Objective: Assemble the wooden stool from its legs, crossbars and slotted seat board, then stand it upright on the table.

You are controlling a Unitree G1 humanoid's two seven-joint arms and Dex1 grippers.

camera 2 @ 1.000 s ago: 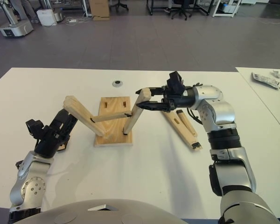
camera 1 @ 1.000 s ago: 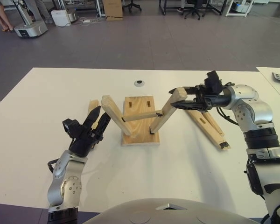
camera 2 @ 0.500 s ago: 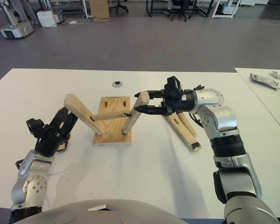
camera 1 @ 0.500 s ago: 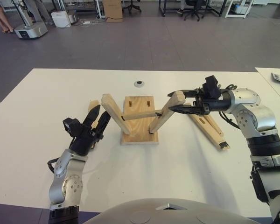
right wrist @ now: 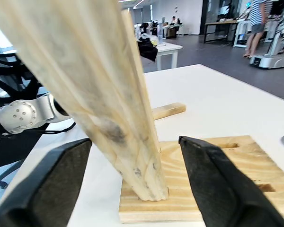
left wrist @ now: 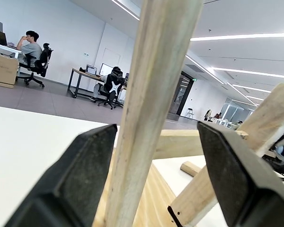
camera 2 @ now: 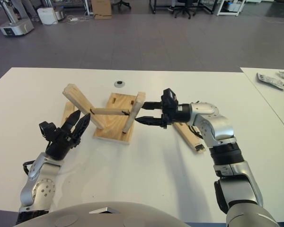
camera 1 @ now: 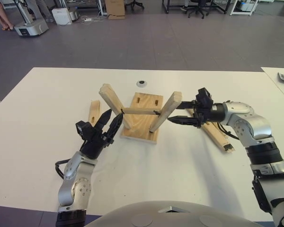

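Note:
The slotted seat board [camera 1: 143, 124] lies flat mid-table. On it stands a frame of two legs, the left leg [camera 1: 111, 103] and the right leg [camera 1: 164, 111], joined by a crossbar [camera 1: 139, 111]. My left gripper [camera 1: 112, 118] is open at the left leg's middle; in the left wrist view that leg [left wrist: 151, 118] runs between its fingers [left wrist: 71, 184] without touching. My right gripper [camera 1: 173, 113] is open around the right leg; in the right wrist view this leg [right wrist: 94, 90] stands between its fingers [right wrist: 222, 189] with gaps on both sides.
One loose leg lies on the table under my right forearm. Another loose wooden piece [camera 1: 93, 112] lies left of the board. A round grommet [camera 1: 141, 83] sits in the table behind it. A neighbouring table [camera 1: 281, 80] stands at the far right.
The seat board and leg frame have turned and shifted slightly. My left gripper has moved right, up to the left leg. My right gripper has dropped lower along the right leg.

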